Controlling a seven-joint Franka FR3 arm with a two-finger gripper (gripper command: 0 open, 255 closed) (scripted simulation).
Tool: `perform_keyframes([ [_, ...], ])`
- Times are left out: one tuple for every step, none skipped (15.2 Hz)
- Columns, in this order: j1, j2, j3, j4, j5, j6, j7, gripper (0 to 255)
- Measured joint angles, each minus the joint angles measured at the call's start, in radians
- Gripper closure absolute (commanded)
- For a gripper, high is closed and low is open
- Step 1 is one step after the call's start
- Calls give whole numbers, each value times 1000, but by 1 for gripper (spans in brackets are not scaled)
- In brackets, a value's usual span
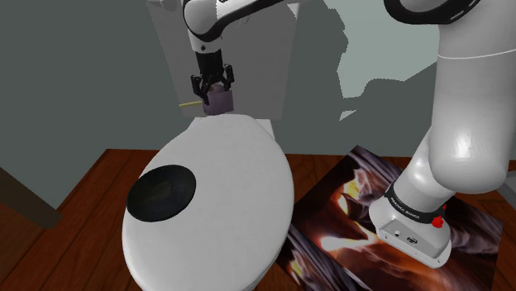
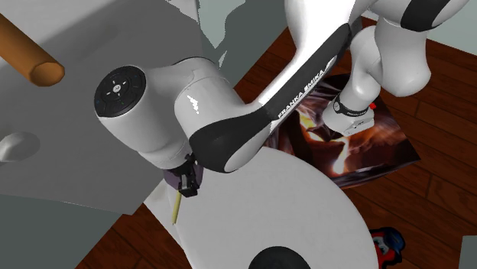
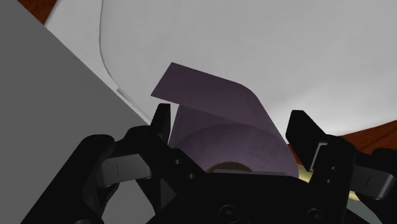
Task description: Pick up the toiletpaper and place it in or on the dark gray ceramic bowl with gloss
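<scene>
Two jaws clasp the purple toilet roll (image 3: 222, 121); the shoulder view adds the dark bowl (image 1: 160, 193)

White toilet lid (image 1: 236, 178) bears, apparently, a dark bowl (image 1: 161, 193).

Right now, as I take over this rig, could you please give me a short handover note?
Gripper: shut on the purple toilet paper roll, at the rear of the white toilet lid. I cannot tell whether the roll is clear of the surface.
Dark bowl: on the lid, nearer the shoulder view's left, with nothing in it.
Done: roll grasped.
Left: carry it to the bowl and release it.
</scene>
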State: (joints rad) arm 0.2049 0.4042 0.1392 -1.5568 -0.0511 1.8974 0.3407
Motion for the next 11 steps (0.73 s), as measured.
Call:
perform_keyframes([
  [0, 1, 0, 17, 0, -16, -1, 255],
  [0, -5, 1, 20, 1, -24, 0, 255],
  [0, -8, 1, 31, 1, -39, -1, 255],
  [0, -10, 1, 41, 2, -51, -2, 255],
  [0, -12, 1, 52, 2, -63, -2, 255],
  [0, -16, 1, 60, 3, -76, -2, 255],
  [0, -19, 1, 69, 3, -87, -3, 255],
  [1, -20, 2, 81, 4, -100, -3, 255],
  [1, -20, 2, 91, 4, -110, -2, 255],
  [1, -21, 2, 100, 4, -121, -2, 255],
  [6, -26, 5, 98, 4, -123, 5, 255],
])
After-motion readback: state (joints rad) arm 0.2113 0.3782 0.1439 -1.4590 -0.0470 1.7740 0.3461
